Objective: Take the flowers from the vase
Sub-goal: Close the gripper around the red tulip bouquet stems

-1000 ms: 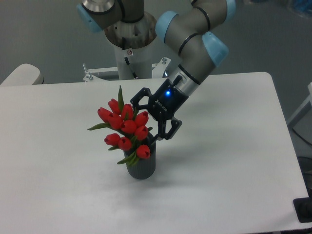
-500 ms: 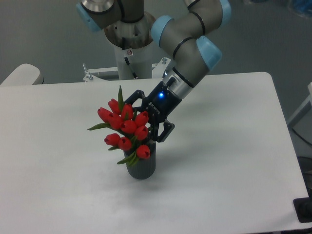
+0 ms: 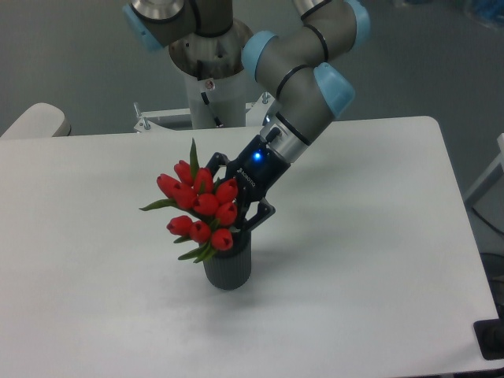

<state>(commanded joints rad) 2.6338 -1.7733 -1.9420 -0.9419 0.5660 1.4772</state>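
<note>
Now the tool [image 3: 236, 206] is clenched on the flowers [image 3: 199, 208] from the right, stems in the vase [image 3: 228, 266] on the bench [image 3: 378, 260].

robotics lab, bare white table [image 3: 378, 236]; pedestal-mounted arm [image 3: 299, 55], plain grey wall [image 3: 63, 55]

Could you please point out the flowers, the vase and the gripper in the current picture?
flowers [image 3: 206, 206]: fixed camera, on a red bud mid-bunch.
vase [image 3: 229, 268]: fixed camera, on its ribbed front wall.
gripper [image 3: 236, 214]: fixed camera, between the fingertips, behind the bunch.
</note>
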